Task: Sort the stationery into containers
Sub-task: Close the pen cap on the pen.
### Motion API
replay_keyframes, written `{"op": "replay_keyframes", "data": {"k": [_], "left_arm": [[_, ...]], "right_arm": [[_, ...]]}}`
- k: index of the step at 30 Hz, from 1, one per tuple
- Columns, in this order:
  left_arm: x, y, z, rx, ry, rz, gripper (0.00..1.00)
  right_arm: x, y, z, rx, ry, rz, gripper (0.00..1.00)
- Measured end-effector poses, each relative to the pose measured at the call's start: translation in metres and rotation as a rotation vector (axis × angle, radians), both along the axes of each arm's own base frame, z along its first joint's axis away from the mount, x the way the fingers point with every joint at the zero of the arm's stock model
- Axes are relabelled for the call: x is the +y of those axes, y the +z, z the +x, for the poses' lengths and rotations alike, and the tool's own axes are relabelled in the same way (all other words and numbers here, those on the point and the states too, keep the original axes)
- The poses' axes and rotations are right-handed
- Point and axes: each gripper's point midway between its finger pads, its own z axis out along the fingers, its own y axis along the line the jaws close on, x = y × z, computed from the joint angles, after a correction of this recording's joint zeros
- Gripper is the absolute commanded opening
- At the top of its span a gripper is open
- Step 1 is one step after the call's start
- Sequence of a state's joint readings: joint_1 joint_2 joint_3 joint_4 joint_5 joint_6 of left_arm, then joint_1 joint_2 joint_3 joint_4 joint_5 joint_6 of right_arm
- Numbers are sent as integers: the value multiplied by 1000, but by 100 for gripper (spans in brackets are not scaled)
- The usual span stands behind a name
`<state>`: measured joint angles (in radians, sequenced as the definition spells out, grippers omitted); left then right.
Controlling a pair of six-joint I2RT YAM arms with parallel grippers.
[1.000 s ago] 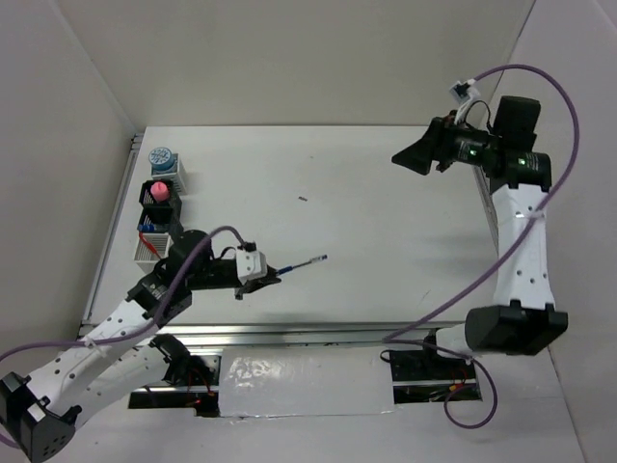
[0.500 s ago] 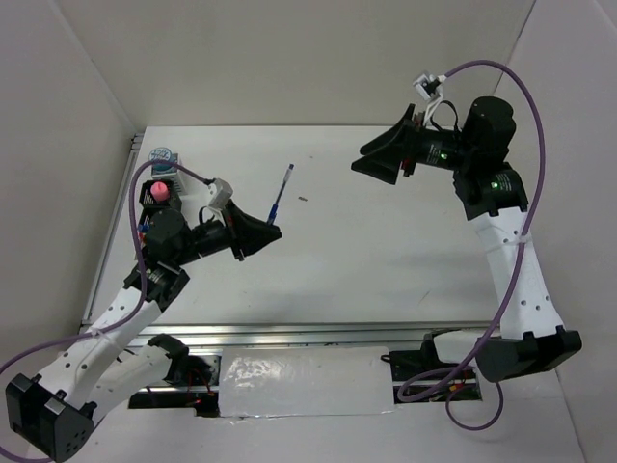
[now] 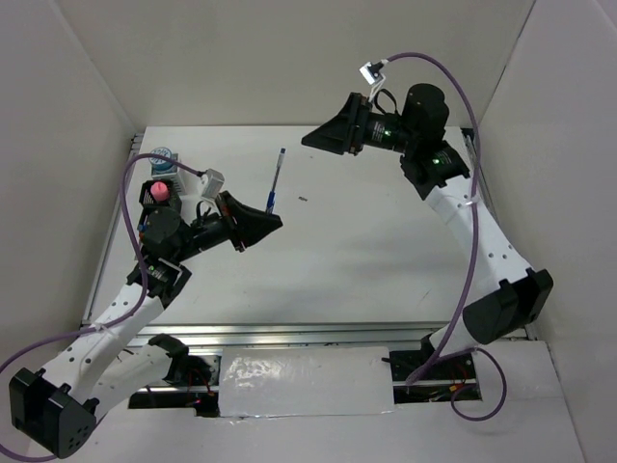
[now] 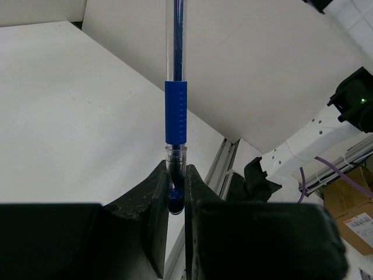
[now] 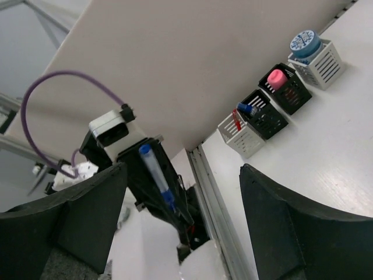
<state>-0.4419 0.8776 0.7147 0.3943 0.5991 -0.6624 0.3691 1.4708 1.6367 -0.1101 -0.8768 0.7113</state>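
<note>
My left gripper is shut on the tip end of the blue pen and holds it above the table, barrel pointing away from the arm. The left wrist view shows the jaws closed on the pen. My right gripper is open and empty, high over the far middle, facing the left arm. Its view shows the pen between its spread fingers, and the row of containers: a white slotted box with a blue-white tin, black mesh with a pink block, black mesh with a blue-capped bottle, white slotted with a red pen.
The boxes stand along the table's left edge; the left arm hides the nearer ones in the top view. A metal rail runs beside them. A tiny dark speck lies mid-table. White walls enclose the back and sides.
My left gripper has lifted the pen higher and swung it from pointing right to pointing toward the back. My right arm has swung left toward the middle.
</note>
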Motion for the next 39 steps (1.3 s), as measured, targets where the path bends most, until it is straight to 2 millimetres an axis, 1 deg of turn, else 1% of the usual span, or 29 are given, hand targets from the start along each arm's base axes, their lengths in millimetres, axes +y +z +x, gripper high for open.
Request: {"op": "replay_keyframes", "data": {"k": [4,7,9,13,20,25,27,30,39], "left_arm": [[0,1,-1,-3,-2,-1,0],[-1,0,-1,-2,-6,0,0],[-2,-1,-1,1,-7,1,0],[-5,-5,1,14,-13,7,0],[-11,-11,0,32,-32,17,0],[-13,-14,3,39,-34,21,0],[-14,-15,4,42,-34,22,0],[-15,-13,5,38,-36,20,0],[-16,-10,4,27,-40,14,0]], "right_arm": [[11,-14,21,89,-17,21,82],[16,-19,27,135,-19,34,81],[19,-17,25,147,-10,45,80],[28,-7,16,131,28,75,80],[33,4,8,127,58,110,78],[40,5,1,124,83,112,73],[43,5,-3,125,94,111,69],[47,5,-7,126,107,110,65],[54,2,-16,133,138,104,60]]}}
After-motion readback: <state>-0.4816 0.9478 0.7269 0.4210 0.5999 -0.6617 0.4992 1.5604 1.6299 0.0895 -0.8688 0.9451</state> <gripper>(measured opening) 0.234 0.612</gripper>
